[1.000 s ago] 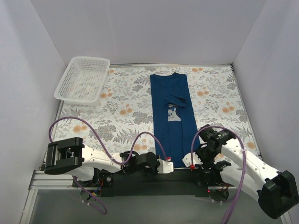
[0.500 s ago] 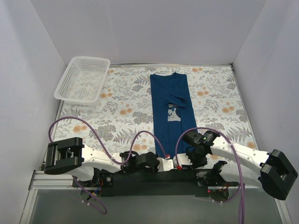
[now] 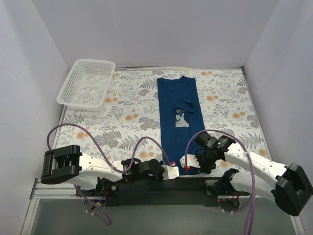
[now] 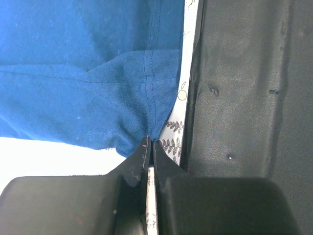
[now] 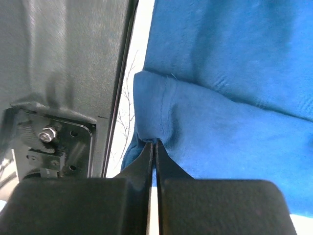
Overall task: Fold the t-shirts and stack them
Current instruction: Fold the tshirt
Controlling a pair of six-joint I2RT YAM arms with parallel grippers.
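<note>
T-shirt [image 3: 177,98] near hem corners hidden under left gripper [image 3: 175,170] & right gripper [image 3: 188,165] in top view, chest print [image 3: 181,121] too small to read + partly under folded sleeve [image 3: 188,105], both wrist views crop it at frame edges.

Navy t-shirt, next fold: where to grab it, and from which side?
Best grip is the two near hem corners, coming in low from the near edge of the table. The t-shirt lies flat as a long narrow strip with its collar far, so the near hem is the short edge closest to the arms. The left gripper and right gripper are shut on those corners.
</note>
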